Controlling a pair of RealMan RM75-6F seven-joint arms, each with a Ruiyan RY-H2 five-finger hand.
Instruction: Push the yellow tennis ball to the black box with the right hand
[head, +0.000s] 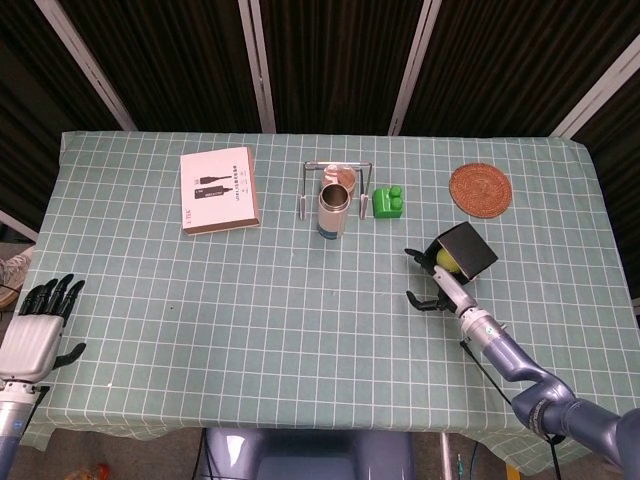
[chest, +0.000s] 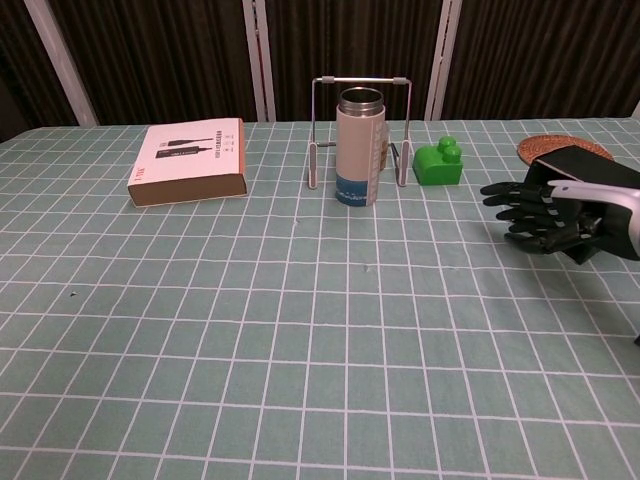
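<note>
We find the yellow tennis ball (head: 445, 259) at the open mouth of the black box (head: 464, 249), toward the counter's (head: 200, 300) right edge. The right robot hand (head: 434, 283) lies just beside it, fingers spread, holding nothing. The left robot hand (head: 38, 325) hangs open off the front-left corner. Broad free cloth spans the front edge.

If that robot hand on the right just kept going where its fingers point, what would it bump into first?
Probably the green block: the right hand points up-table and slightly left, past the black box. Depth is uncertain.
</note>
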